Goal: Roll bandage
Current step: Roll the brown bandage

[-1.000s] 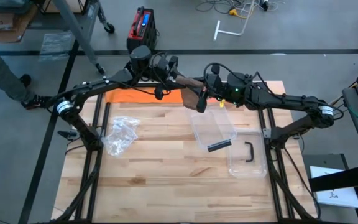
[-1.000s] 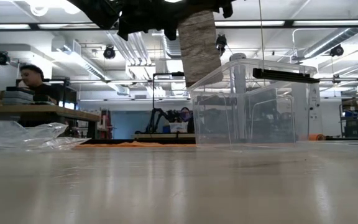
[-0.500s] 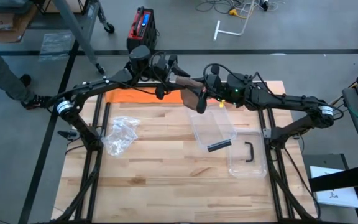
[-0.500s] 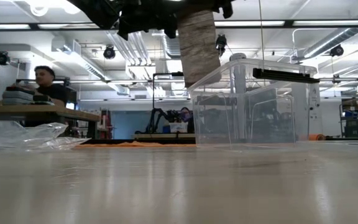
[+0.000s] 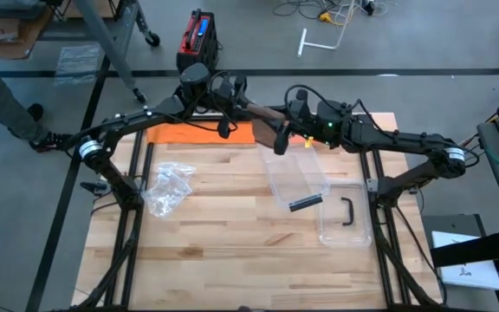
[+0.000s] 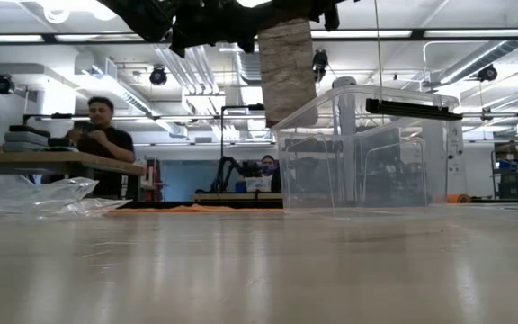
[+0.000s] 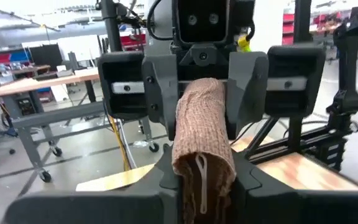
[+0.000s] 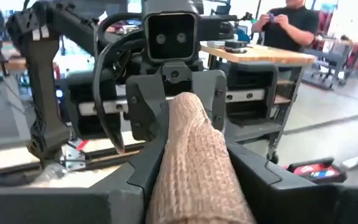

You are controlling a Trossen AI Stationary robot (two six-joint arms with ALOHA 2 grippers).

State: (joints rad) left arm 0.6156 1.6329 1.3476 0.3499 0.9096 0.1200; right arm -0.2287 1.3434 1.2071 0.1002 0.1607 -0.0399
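Note:
A tan woven bandage (image 5: pixel 264 120), partly rolled, is held high above the table's far middle between my two grippers, which face each other at the same level. My left gripper (image 5: pixel 243 106) is shut on one end of the roll (image 7: pixel 202 134). My right gripper (image 5: pixel 286 124) is shut on the other end (image 8: pixel 194 155). A loose tail (image 6: pixel 288 70) hangs down from the roll, well clear of the table. My left gripper pinches the roll's near end (image 7: pixel 204 177) between its two fingers, which come in level from the table's left and lie along the roll. The roll is lifted clear and lies about level. Its tail hangs below. My right gripper pinches the roll's other end (image 8: pixel 191 186) between its two fingers, level from the table's right and along the roll. The roll reaches out past the fingertips toward the left gripper, clear of the table.
A clear plastic box (image 5: pixel 297 178) with a black handle on its side stands under and to the right of the grippers. Its lid (image 5: pixel 345 221) with a black handle lies beside it. A crumpled clear bag (image 5: pixel 167 186) lies at the left and an orange mat (image 5: pixel 193 133) at the far edge. People work at benches beyond the table.
Both grippers have stayed in place above the far middle. The bandage's hanging tail now hangs slightly more upright than a second ago.

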